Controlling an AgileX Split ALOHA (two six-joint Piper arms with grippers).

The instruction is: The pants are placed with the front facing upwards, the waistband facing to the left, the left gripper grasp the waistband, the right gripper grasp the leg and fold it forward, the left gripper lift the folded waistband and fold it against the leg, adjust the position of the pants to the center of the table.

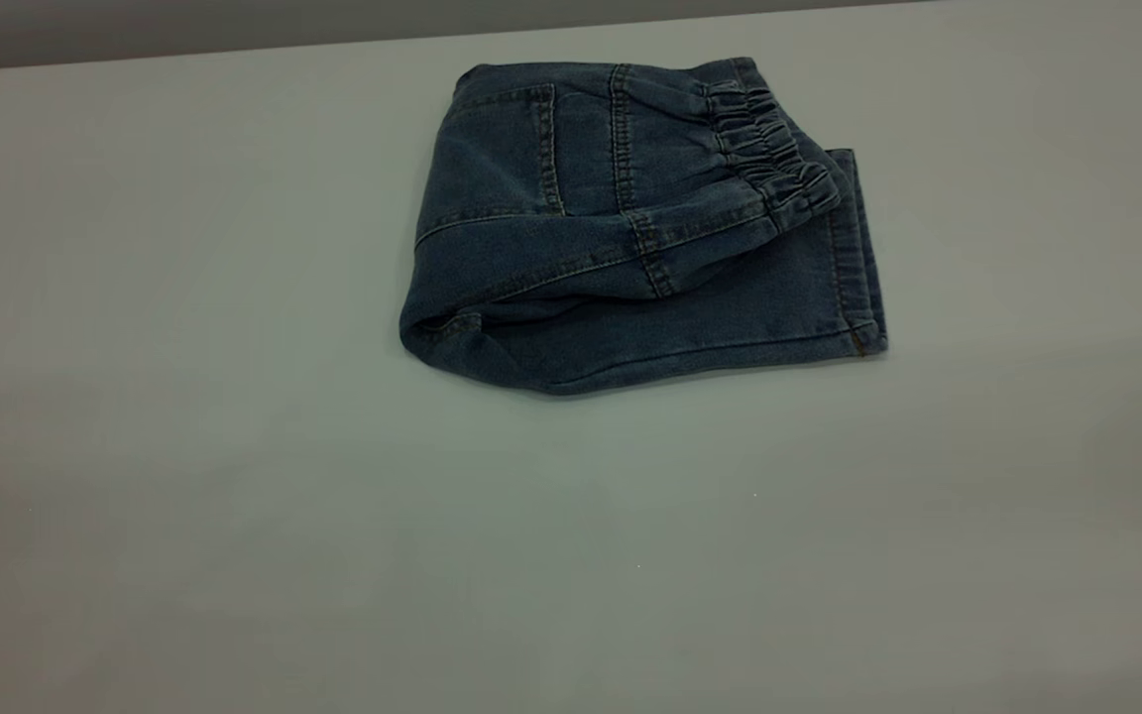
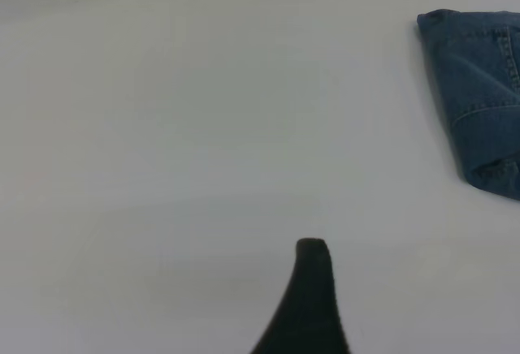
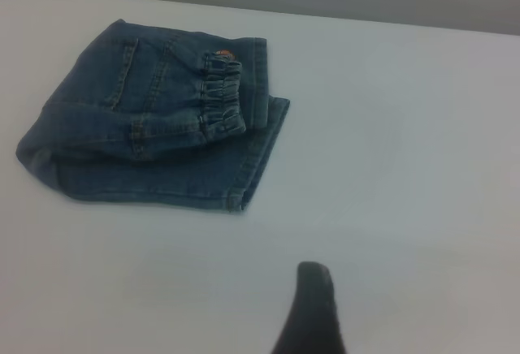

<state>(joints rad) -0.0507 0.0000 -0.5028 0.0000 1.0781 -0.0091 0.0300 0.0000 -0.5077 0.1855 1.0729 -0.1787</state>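
- The left hand (image 2: 313,289) shows only as one dark fingertip in its own wrist view, hovering over bare desk (image 2: 203,127); whether it is wide or narrow cannot be told, and it holds nothing visible.
- The right hand (image 3: 313,305) likewise shows as a single dark fingertip above the desk; its opening cannot be told either.
- Neither hand appears in the exterior view.
- The pants (image 1: 621,248) lie folded into a compact blue denim bundle on the desk, toward the far edge and a little right of the middle in the exterior view, well apart from both hands.
- The waistband (image 1: 769,149), gathered and ruffled, rests on top of the bundle at its right side, folded over the leg beneath.
- The leg hem (image 1: 863,258) sticks out just past the waistband on the right.
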